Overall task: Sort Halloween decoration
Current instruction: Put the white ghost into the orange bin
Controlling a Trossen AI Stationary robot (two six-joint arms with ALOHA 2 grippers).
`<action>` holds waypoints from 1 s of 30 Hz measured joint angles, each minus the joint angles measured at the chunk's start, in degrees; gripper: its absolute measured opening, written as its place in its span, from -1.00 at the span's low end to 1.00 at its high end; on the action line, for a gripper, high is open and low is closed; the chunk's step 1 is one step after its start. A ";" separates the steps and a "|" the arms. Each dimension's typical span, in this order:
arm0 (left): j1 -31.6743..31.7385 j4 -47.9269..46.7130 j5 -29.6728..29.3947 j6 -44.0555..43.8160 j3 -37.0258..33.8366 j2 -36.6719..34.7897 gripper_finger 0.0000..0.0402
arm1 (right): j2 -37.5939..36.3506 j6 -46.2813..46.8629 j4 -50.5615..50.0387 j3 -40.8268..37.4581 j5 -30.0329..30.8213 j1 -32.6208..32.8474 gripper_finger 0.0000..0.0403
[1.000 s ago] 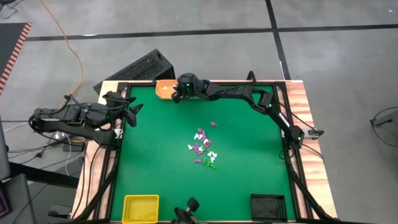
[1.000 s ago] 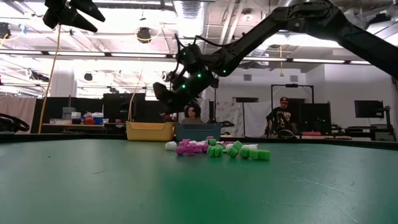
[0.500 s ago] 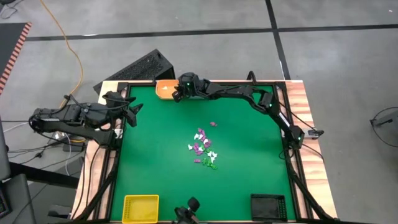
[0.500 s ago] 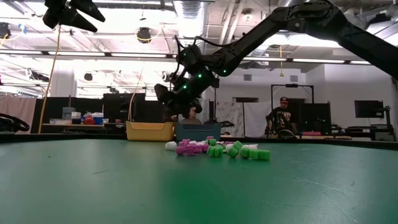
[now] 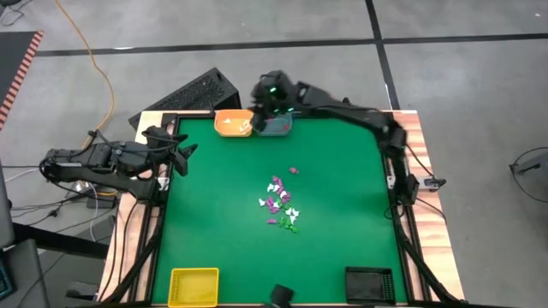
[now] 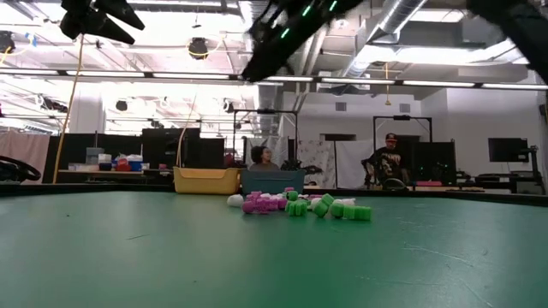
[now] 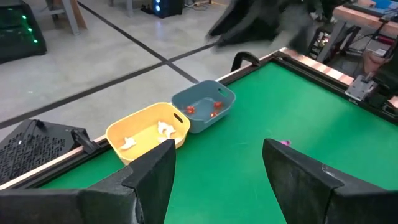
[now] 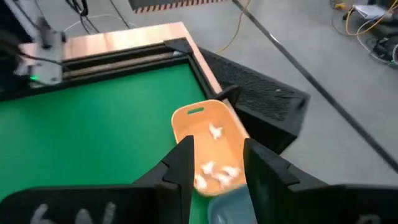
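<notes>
The Halloween decoration is a small heap of white, purple and green trinkets point(image 5: 281, 204) lying on the green mat near the table's middle point(image 6: 295, 204). White ones lie in the orange tray point(image 8: 208, 146), orange-red ones in the blue tray point(image 7: 204, 107). Both trays stand at the far edge. My right gripper point(image 8: 214, 168) hangs open high above these two trays point(image 5: 272, 90), with nothing between its fingers. My left gripper point(image 7: 217, 174) waits open above the table's left edge point(image 5: 180, 154).
A yellow tray point(image 5: 193, 286) and a black tray point(image 5: 369, 283) stand at the near edge. A black perforated crate point(image 5: 193, 94) lies off the table's far left corner. A raised black rim point(image 5: 411, 128) runs round the mat. People sit in the room beyond point(image 6: 390, 162).
My right gripper has risen steeply from just above the orange tray at the far edge, most of it in the last half second, and now hangs high over the two trays. The blue tray, covered by the arm before, now shows.
</notes>
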 joint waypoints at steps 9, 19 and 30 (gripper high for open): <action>0.02 -0.05 1.28 0.85 0.00 0.00 0.15 | -13.69 12.01 -40.23 -0.11 9.35 4.64 -0.40; 0.01 0.43 8.49 2.10 0.00 0.02 0.15 | -22.49 38.54 -50.30 -12.99 24.60 28.72 -0.41; 0.02 2.34 11.76 6.97 0.00 0.00 0.15 | -23.45 61.34 -27.59 -37.97 37.09 49.83 -0.41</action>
